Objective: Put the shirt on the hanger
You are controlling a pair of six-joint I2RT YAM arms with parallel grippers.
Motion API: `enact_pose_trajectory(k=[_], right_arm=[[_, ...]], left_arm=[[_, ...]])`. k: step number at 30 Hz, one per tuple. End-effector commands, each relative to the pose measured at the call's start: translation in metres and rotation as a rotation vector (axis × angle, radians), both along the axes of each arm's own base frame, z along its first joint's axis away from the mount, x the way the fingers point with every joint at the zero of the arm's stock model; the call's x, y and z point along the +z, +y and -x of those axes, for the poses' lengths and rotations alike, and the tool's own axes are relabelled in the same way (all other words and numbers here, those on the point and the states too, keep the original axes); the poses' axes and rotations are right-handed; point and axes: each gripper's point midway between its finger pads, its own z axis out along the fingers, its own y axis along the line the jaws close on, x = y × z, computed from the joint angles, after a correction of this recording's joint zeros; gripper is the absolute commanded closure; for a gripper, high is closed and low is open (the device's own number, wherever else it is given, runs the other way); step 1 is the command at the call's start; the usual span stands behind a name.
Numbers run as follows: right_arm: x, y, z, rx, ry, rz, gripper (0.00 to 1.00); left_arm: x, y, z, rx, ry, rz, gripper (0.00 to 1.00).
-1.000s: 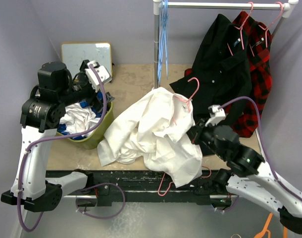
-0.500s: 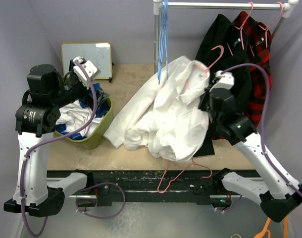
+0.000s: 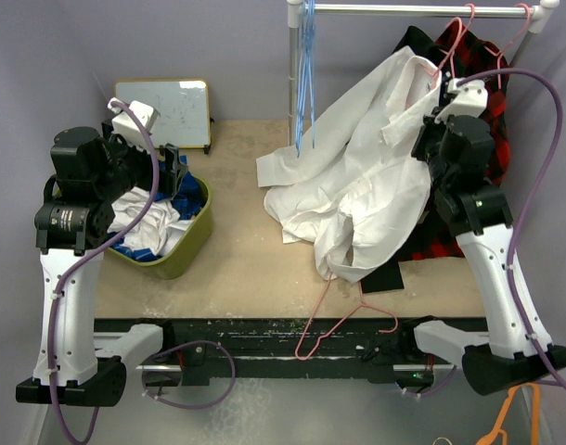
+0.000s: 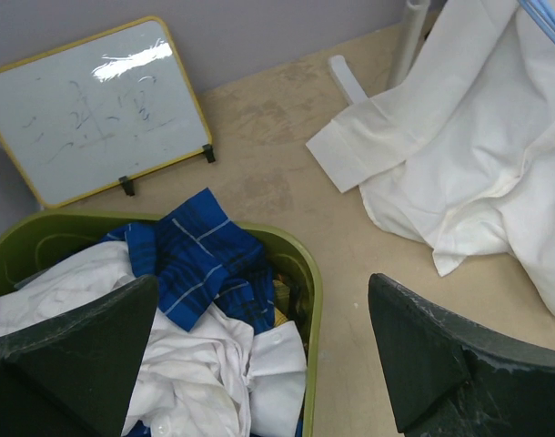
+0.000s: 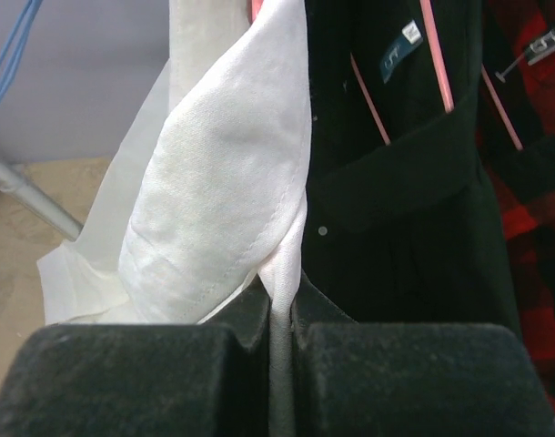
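Table [image 3: 246, 269]: one basket [image 3: 196, 247], one whiteboard [image 3: 170, 107], one shirt [image 3: 357, 185] in right gripper [image 5: 279, 309].

White shirt [image 3: 357, 176] at upper right, against black shirt [image 3: 411, 42] and red-and-black plaid shirt [image 3: 473, 46]; blue checked cloth [image 3: 176, 181] in olive-green basket [image 3: 195, 248] at left.

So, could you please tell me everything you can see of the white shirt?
The white shirt is thin, creased woven fabric with stitched seams and a cuffed sleeve. The right end effector, shut on a fold near its top, holds it up by the rail, in front of the black shirt. Its lower part drapes onto the table, with one sleeve spread flat leftwards.
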Motion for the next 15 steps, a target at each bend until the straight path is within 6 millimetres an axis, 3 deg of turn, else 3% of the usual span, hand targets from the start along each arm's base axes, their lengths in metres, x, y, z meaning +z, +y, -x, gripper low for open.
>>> enact_pose_trajectory(k=[1,7,15], right_arm=[[0.072,0.002,-0.011,0.079,-0.18,0.02,1.0],[0.075,0.013,-0.036,0.129,-0.176,0.019,1.0],[0.049,0.024,-0.071,0.171,-0.129,-0.014,1.0]], left_arm=[[0.011,0.013,-0.005,0.104,-0.046,0.043,0.01],[0.007,0.016,-0.008,0.128,-0.032,0.05,0.01],[0.007,0.024,-0.013,0.171,-0.038,0.036,0.01]])
